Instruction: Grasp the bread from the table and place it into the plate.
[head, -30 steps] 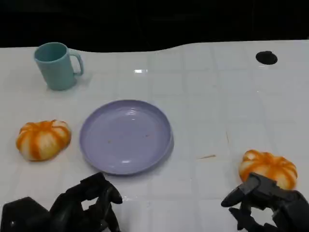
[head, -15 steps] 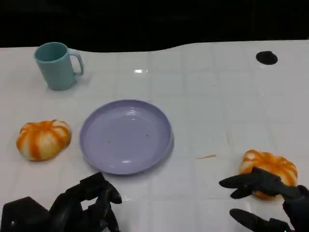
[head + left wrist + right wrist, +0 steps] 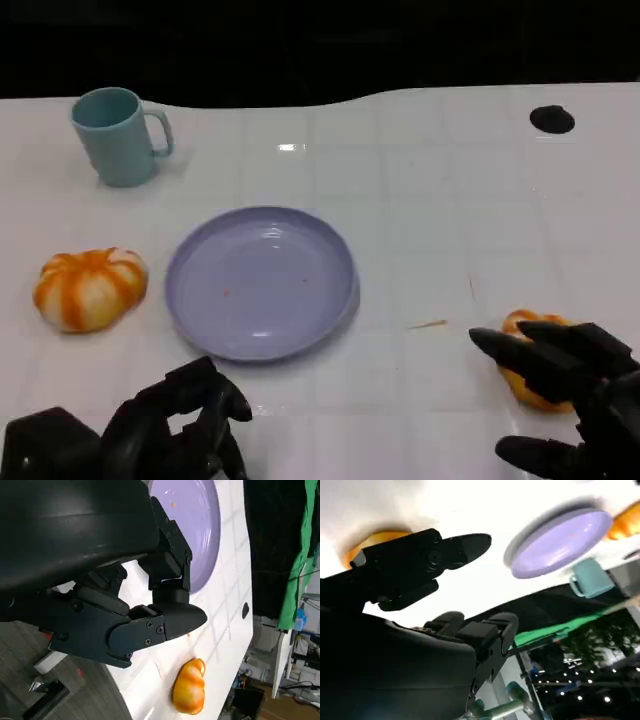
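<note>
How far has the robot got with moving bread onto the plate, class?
Done: nothing; the purple plate holds no bread. In hand: the right hand, fingers spread, reaches over the right bread without gripping it. Left: grip, lift and place. The left bread lies untouched; the left hand rests curled.

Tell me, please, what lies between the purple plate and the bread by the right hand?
In the head view, bare white table apart from a thin crumb-like sliver between the plate and the bread.

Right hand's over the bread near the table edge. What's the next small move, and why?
Probably lower the right hand and close it on the bread: its fingers are spread above the bread, not yet gripping, and the plate sits empty.
</note>
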